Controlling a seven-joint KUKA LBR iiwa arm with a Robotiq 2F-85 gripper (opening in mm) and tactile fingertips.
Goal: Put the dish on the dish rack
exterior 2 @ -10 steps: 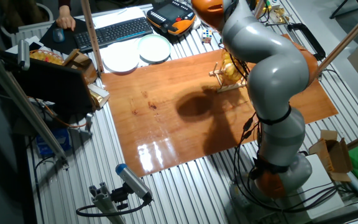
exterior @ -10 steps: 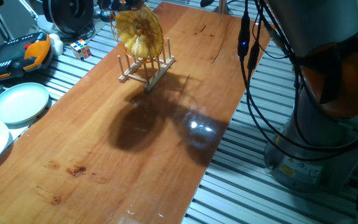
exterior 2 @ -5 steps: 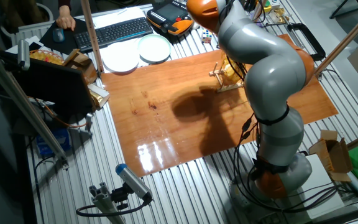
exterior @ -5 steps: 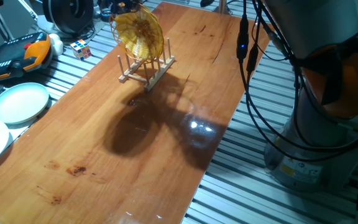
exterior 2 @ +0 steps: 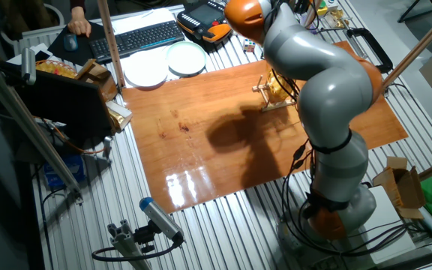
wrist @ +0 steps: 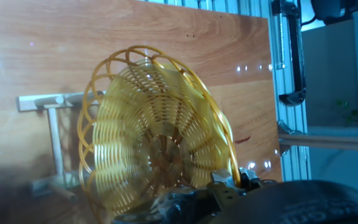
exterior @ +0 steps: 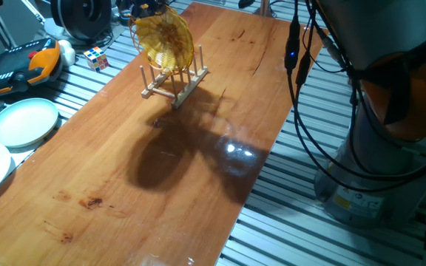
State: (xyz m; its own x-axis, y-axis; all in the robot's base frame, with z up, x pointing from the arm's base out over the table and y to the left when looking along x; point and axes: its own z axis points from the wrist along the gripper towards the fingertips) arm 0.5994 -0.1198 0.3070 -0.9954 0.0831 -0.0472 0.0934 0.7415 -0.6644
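Fingers (wrist: 229, 186) at dish (wrist: 154, 130) rim (hand view only).

a robotics lab: aluminium-slat bench (exterior: 324, 236), teach pendant (exterior: 17, 65), keyboard (exterior 2: 137, 37), loose cables (exterior: 346, 81).

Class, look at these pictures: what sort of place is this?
Probably a robotics lab: a wooden tabletop on slatted aluminium framing, a grey robot arm, and a keyboard nearby.
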